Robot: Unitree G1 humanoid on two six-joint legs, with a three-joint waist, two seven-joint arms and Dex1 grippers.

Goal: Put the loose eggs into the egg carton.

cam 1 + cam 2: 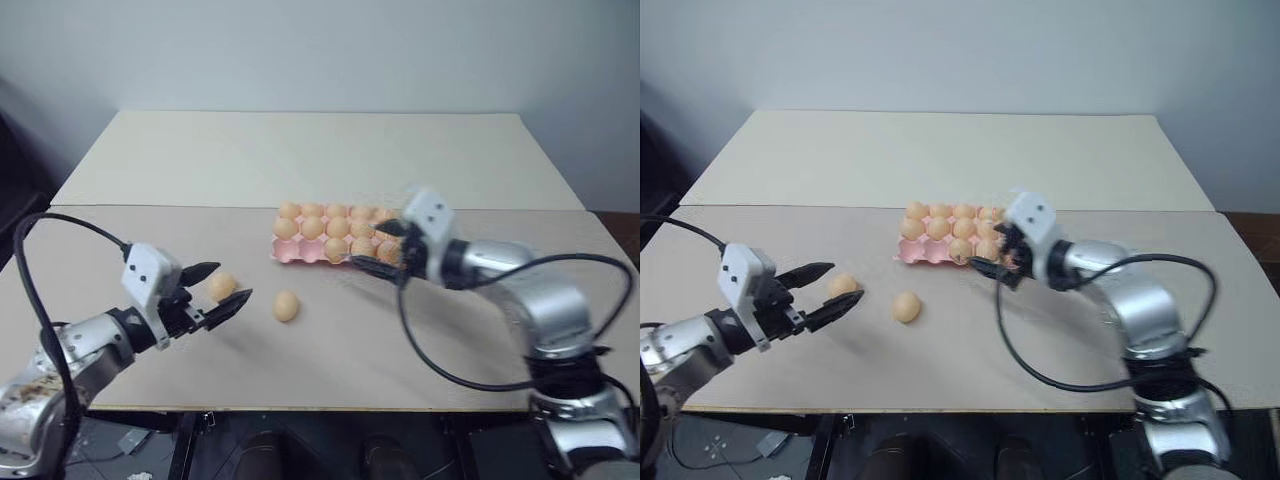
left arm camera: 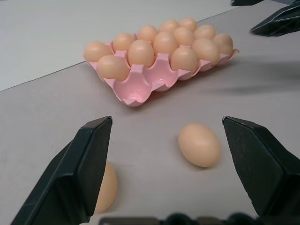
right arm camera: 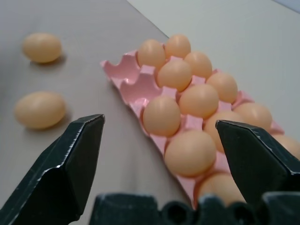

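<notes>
Two loose eggs (image 1: 286, 306) (image 1: 222, 287) on sides, egg carton (image 1: 283, 249) long axis running left-right

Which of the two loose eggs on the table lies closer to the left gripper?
The egg beside the left gripper, close to its open fingers. The other loose egg lies apart, further toward the pink egg carton.

Left claw (image 1: 222, 288) open, right claw (image 1: 378, 246) open

Two loose eggs (image 1: 286, 306) lie near the front left corner of the egg carton (image 1: 283, 249).
</notes>
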